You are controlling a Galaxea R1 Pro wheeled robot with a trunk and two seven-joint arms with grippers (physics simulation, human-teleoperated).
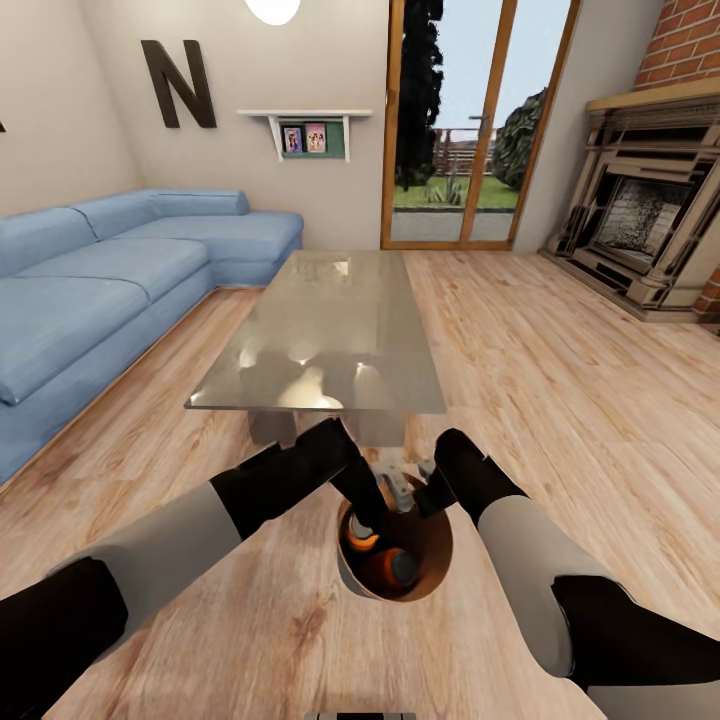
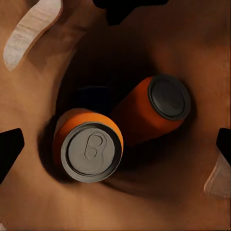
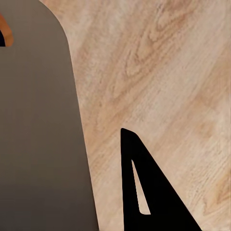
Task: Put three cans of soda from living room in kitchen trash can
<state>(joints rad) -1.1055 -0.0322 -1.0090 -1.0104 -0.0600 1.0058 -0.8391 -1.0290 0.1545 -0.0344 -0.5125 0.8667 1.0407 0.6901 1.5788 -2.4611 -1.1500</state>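
The left gripper (image 2: 115,144) is held spread wide above the mouth of the tash can (image 1: 440,580), its two dark fingertips seen at opposite edges of the left wrist view with nothing between them; no can is gripped or touched. The right gripper (image 1: 425,497) is seen at the far rim of the tash can, but how far it is open cannot be told: one dark finger (image 3: 154,192) is shown beside the bin's grey outer wall, above bare floor.

Inside the tash can, two orange cans are seen: one upright can (image 2: 89,144) with its grey top facing up, and a leaning can (image 2: 154,108) resting against it. A dark blue shape (image 2: 96,98) is glimpsed between and behind them; it is judged to be the third can.

The tash can itself is placed on the plank floor just in front of the glass-topped table (image 1: 330,330), in the living room. Loading is therefore judged done, while the bin's carriage to the kitchen is left.
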